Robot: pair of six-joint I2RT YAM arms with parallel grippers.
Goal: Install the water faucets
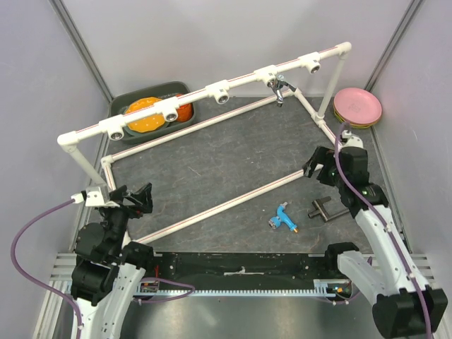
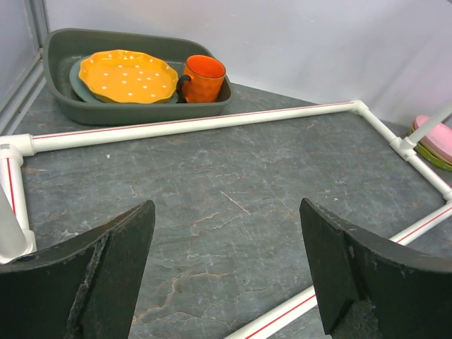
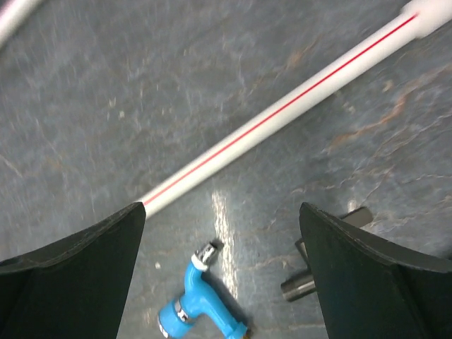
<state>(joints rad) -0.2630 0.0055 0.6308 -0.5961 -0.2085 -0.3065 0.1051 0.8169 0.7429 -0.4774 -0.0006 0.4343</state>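
Overhead, wrists low, right shares blue faucet [image 1: 282,217]

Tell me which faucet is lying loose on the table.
The blue faucet, flat beside the dark tool; the chrome faucet hangs from the raised pipe.

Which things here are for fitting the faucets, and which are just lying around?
For the job: blue faucet, chrome faucet, white pipe frame, possibly the dark T-shaped tool.
Lying about: grey bin, orange plate, orange mug, pink plates.
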